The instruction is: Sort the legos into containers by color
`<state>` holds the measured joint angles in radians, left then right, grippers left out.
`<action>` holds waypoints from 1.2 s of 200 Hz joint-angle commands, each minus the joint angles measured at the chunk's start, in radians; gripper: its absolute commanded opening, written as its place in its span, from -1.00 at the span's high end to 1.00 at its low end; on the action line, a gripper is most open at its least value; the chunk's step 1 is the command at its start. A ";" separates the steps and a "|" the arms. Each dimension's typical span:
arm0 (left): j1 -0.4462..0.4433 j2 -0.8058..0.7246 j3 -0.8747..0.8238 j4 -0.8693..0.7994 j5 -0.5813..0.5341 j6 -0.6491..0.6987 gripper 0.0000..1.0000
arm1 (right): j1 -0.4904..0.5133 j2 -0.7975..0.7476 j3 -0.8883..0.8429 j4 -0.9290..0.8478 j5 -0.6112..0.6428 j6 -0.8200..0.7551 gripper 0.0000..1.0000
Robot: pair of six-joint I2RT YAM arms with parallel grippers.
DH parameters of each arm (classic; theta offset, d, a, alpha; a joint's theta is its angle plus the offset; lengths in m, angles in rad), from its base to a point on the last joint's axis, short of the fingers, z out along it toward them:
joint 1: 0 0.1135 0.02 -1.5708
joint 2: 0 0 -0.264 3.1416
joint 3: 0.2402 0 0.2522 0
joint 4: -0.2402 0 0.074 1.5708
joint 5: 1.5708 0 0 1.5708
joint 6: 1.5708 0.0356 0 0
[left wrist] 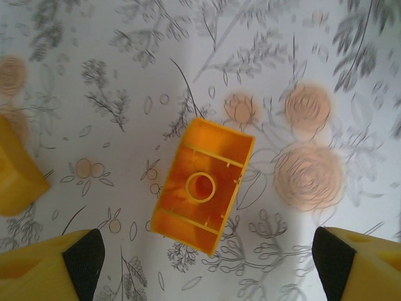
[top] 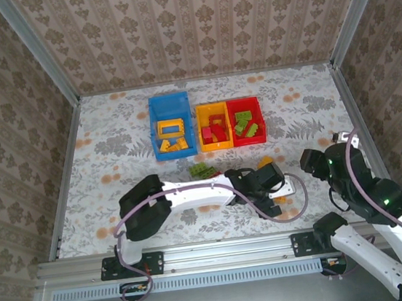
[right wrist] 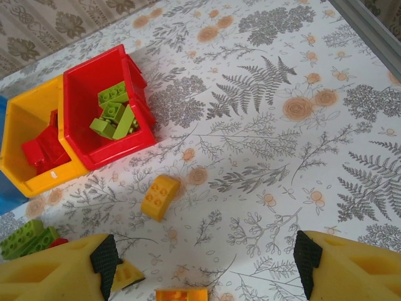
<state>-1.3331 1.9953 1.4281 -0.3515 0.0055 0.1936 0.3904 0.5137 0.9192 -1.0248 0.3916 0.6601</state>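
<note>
- At the centre of the left wrist view, an orange brick (left wrist: pixel 202 185) is lying hollow side up on the table (left wrist: pixel 301 75), skewed against the frame edges.
- Below it in that frame, the left gripper (left wrist: pixel 203 266) is hovering with its jaws standing wide apart, gripping nothing and touching nothing; the brick is sitting just past the line between the fingertips (left wrist: pixel 81 257).
- To pick it well, I judge, the wrist is needing a twist so the fingertips are facing the brick's long flat sides squarely, then a straight drop to straddle it before closing.
- At upper centre of the top view, the blue bin (top: pixel 168 104) is holding yellow pieces, so it is looking like the destination.
- Near the bottom of the right wrist view, the right gripper (right wrist: pixel 205 260) is hanging with jaws apart too, empty, a yellow brick (right wrist: pixel 160 196) lying loose above it in the frame.
</note>
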 commanded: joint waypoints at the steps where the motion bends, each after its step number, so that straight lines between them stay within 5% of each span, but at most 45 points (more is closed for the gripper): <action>1: 0.012 0.062 0.060 -0.018 0.035 0.191 -0.79 | -0.004 -0.026 0.001 -0.041 -0.015 0.012 -0.55; 65: 0.024 0.161 0.142 -0.037 0.070 0.236 -0.70 | -0.003 -0.005 -0.004 -0.020 -0.045 0.004 -0.54; 107: 0.023 0.183 0.159 -0.063 0.129 0.193 -0.12 | -0.004 -0.001 -0.017 -0.004 -0.054 0.007 -0.49; 129: 0.023 0.181 0.166 -0.069 0.122 0.159 0.34 | -0.004 -0.003 -0.014 -0.005 -0.055 0.001 -0.45; 141: 0.023 0.165 0.153 -0.056 0.110 0.135 0.38 | -0.004 -0.004 -0.005 -0.005 -0.058 -0.009 -0.44; 203: 0.067 -0.129 -0.100 0.047 -0.086 -0.147 0.43 | -0.004 0.028 0.061 0.072 -0.265 -0.140 -0.39; 240: 0.201 -0.434 -0.270 -0.047 -0.222 -0.349 0.40 | 0.031 0.130 0.020 0.186 -0.429 -0.182 -0.26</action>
<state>-1.2266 1.7470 1.2293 -0.3443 -0.0902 0.0322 0.3923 0.5816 0.9581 -0.9413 0.1081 0.5293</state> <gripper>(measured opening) 0.341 0.643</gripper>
